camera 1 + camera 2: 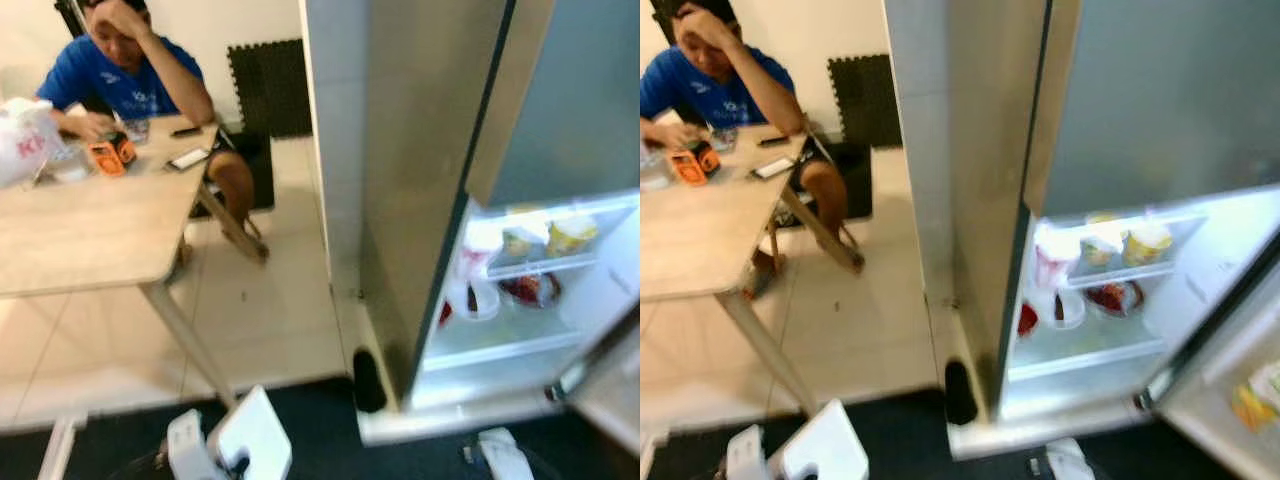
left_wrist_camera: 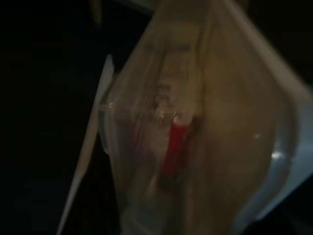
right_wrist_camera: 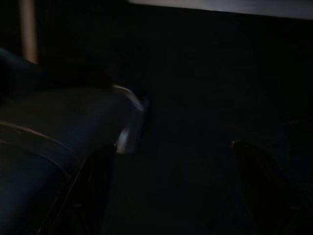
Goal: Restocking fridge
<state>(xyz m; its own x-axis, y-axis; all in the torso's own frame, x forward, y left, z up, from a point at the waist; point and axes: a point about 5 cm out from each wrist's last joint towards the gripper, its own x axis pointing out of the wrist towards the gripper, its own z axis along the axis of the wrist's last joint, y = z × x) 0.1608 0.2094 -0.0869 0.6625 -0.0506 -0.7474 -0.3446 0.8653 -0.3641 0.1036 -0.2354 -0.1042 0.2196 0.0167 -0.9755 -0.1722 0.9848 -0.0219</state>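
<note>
1. Your fridge (image 1: 430, 200) stands open on the right, its lit shelves (image 1: 1090, 345) holding cups and tubs.
2. The wooden surface (image 1: 80, 230) sits left on pale tile (a seated person (image 1: 130, 70) leans on it).
3. Your left hand's wrist view shows a clear container (image 2: 195, 127) close up; grip unclear.
4. Right hand (image 3: 171, 161): fingers apart, holding nothing.

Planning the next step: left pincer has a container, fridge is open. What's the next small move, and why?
Probably step toward the fridge and raise the clear container. The container is held low in the left pincer, and the lit shelf with free space lies ahead to the right.
</note>
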